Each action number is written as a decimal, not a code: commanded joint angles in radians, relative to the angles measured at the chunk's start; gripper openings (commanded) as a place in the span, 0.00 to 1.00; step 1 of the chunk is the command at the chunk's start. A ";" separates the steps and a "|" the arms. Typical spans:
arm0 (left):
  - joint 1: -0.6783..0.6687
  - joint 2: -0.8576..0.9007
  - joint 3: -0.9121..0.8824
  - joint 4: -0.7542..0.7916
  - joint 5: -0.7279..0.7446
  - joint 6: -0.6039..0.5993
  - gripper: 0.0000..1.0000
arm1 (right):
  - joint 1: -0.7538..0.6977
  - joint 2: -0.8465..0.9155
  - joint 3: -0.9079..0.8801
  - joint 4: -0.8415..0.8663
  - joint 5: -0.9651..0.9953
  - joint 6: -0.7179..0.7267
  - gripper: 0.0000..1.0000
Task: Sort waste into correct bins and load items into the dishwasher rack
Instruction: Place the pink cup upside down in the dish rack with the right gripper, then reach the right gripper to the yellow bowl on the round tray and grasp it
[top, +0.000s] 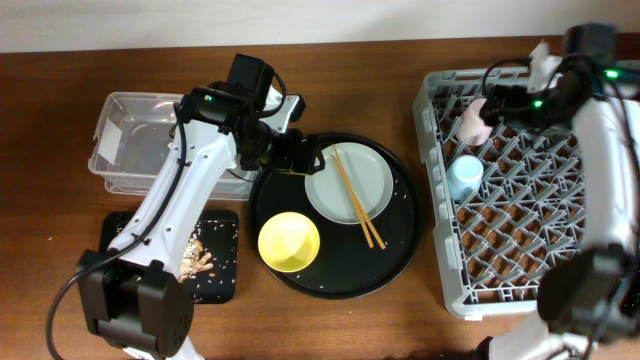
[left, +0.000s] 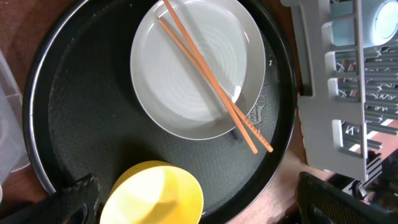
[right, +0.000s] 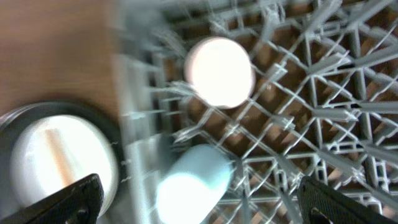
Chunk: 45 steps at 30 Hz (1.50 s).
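The pale plate with the wooden chopsticks across it and the yellow bowl sit on the round black tray. The pink cup and light-blue cup lie in the grey rack. My left gripper is open and empty over the tray's left edge; in its wrist view its fingers straddle the bowl below the plate. My right gripper is open and empty above both cups. Beige scraps lie on the flat black tray. Tissue and wrapper are not seen.
The clear tub stands at the back left, partly under my left arm. The flat black tray is in front of it. The round black tray fills the middle. The rack's wall is close to that tray's right rim.
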 joint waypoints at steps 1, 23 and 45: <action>-0.002 -0.006 0.003 -0.001 -0.015 0.013 0.99 | 0.000 -0.129 0.033 -0.076 -0.187 0.010 0.98; 0.009 -0.011 0.003 -0.010 -0.007 0.008 0.99 | 0.312 -0.152 -0.033 -0.400 -0.203 -0.040 0.98; 0.418 -0.229 0.003 -0.224 -0.224 -0.082 0.99 | 1.003 -0.151 -0.519 0.308 -0.121 0.203 0.91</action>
